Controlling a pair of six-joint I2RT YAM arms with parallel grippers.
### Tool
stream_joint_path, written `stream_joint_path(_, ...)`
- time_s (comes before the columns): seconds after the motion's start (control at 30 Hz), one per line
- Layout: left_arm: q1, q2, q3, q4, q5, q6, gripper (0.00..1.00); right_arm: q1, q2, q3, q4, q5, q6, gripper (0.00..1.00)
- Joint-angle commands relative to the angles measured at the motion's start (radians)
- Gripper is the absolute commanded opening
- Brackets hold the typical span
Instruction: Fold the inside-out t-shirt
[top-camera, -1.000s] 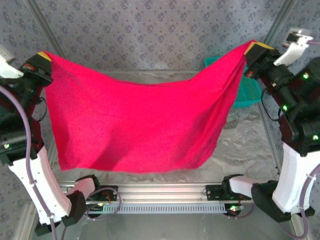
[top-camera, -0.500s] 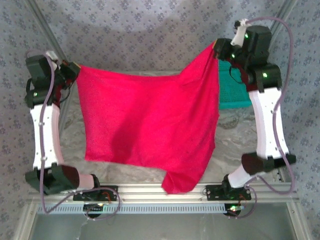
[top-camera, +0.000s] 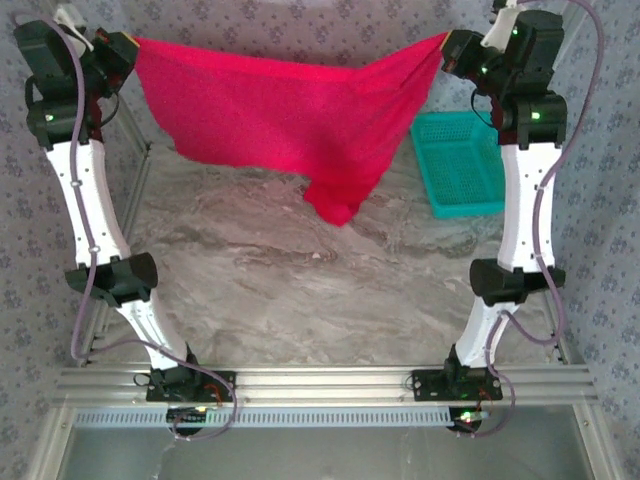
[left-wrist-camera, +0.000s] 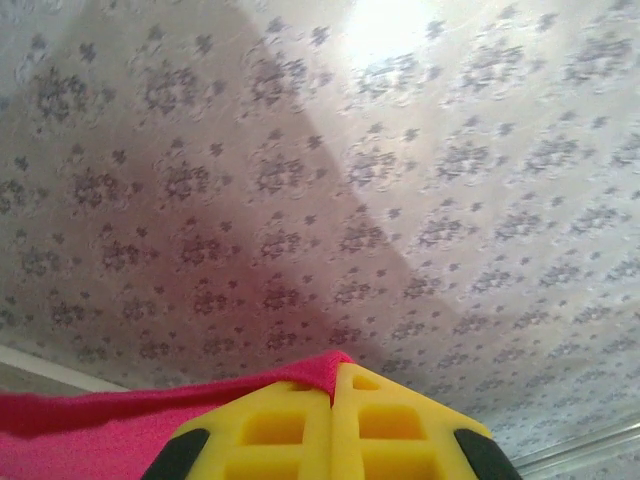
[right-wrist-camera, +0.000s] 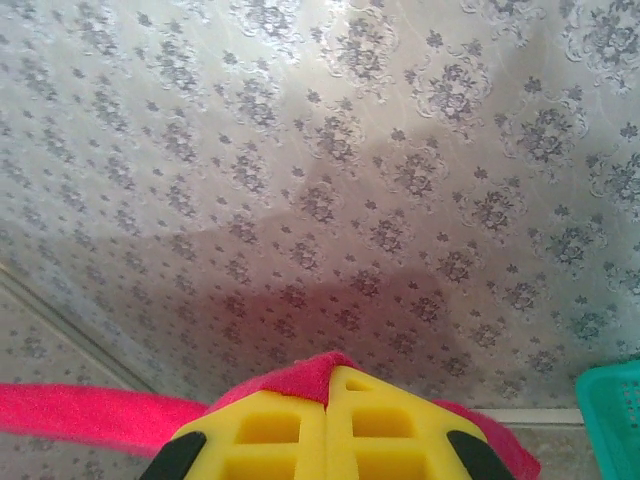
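At the far left of the overhead view, the left gripper is raised high near the patterned back wall. Its yellow fingers are pressed together on one top corner of the t-shirt. My left wrist camera agrees: red cloth is pinched between the two pads. From that corner the t-shirt hangs spread across the back of the workspace, above the marbled table. One loose part droops lowest, right of centre, and I cannot tell whether its tip touches the table. At the right, the right gripper is clamped on the opposite top corner at about the same height. Below it, the teal basket sits on the table.
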Motion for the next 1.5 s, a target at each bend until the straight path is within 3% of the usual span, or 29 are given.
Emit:
stream_joint_path(0.0,0.009,-0.107,-0.116,-0.072,0.023,0.070,0.00,0.025,-0.143,-0.124,0.075,-0.035,-0.038,0.00)
stream_joint_path(0.13,0.013,-0.388,-0.706,0.182,0.000,0.078,0.00,0.076,-0.322,-0.488,0.173,-0.025,-0.043,0.00)
stream_joint_path(0.27,0.059,-0.611,-1.158,0.201,-0.038,0.088,0.00,0.144,-0.518,-0.865,0.223,-0.002,-0.031,0.00)
stream_joint_path(0.43,0.080,-0.803,-1.559,0.121,-0.097,0.111,0.00,0.226,-0.749,-1.361,0.254,0.034,0.019,0.00)
stream_joint_path(0.6,0.077,-0.875,-1.835,0.158,-0.052,0.058,0.00,0.242,-0.881,-1.779,0.274,-0.007,0.132,0.00)
stream_joint_path(0.83,0.075,-0.888,-1.950,0.117,-0.083,0.077,0.00,0.272,-0.992,-2.009,0.273,0.026,0.183,0.00)
stream_joint_path(1.03,0.079,-0.977,-1.937,0.037,-0.148,0.095,0.00,0.303,-1.035,-2.018,0.202,0.054,0.174,0.00)
stream_joint_path(1.47,0.125,-1.153,-1.845,-0.107,-0.184,0.085,0.00,0.324,-1.305,-2.002,0.030,0.174,0.214,0.00)
